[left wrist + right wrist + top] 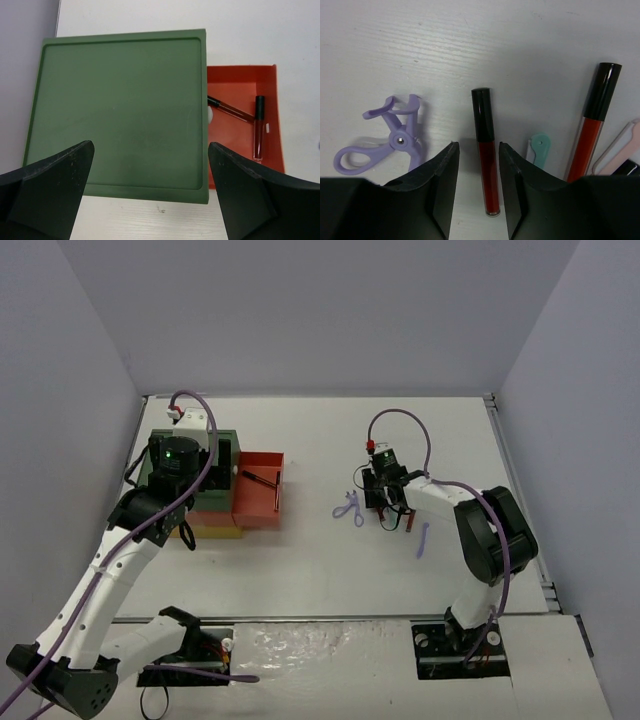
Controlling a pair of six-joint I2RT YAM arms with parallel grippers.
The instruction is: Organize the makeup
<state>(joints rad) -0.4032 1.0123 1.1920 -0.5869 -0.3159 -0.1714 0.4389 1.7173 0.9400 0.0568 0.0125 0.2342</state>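
Observation:
My right gripper (pixel 478 150) is low over the table, its jaws straddling a dark-red stick with a black cap (pixel 486 160). A narrow gap shows on each side of the stick, so nothing is gripped. Left of it lies the lavender scissor-like tool (pixel 390 137) (pixel 349 507). To the right lie a mint stick (pixel 538 150), a second dark-red stick (pixel 592 130) and a pale pink one (pixel 620 147). A lavender stick (pixel 423 539) lies apart on the table. My left gripper (pixel 150 147) hangs wide open and empty above the green top (pixel 120 110) of the drawer box.
The red drawer (pixel 240 85) of the box (pixel 225 505) stands pulled out to the right and holds two dark sticks (pixel 258 130) (pixel 230 108). A yellow drawer edge (pixel 215 532) shows at the box's front. Walls enclose the table on three sides.

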